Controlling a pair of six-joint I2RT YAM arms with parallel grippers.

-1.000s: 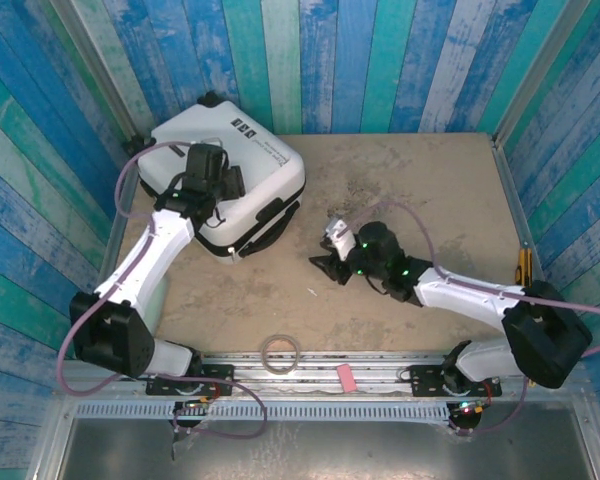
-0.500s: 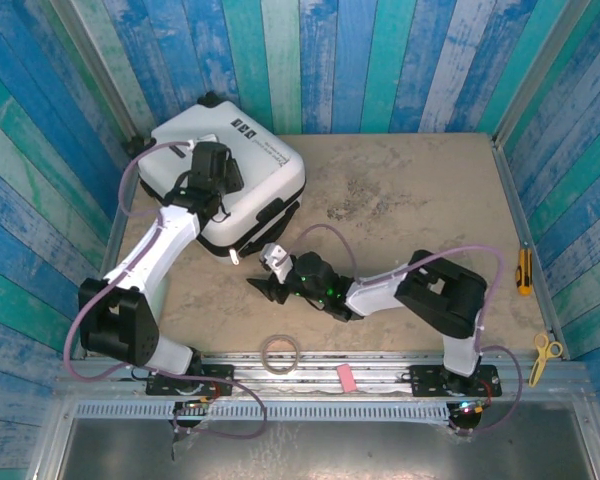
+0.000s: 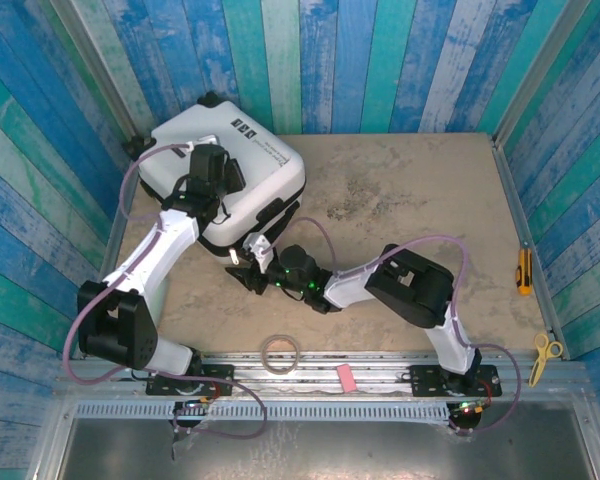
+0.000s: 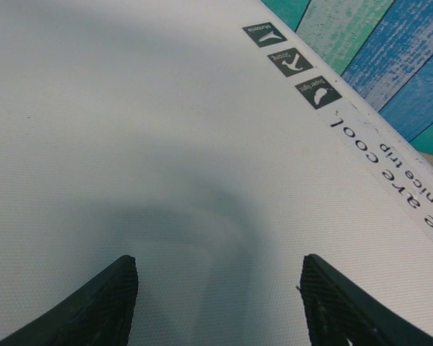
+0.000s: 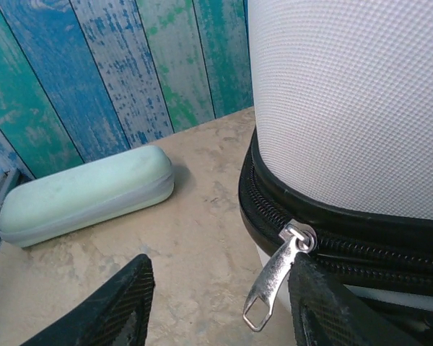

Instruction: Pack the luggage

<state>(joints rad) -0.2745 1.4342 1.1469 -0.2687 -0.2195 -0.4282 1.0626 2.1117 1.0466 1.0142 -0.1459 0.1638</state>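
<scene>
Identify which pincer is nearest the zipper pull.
The right pincer: the silver zipper pull hangs directly before it. The left pincer hovers above the white luggage.

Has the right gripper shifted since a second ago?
Yes. Judged against the tape roll, the right gripper has swung left, from right of it to the luggage's zippered near corner.
</scene>
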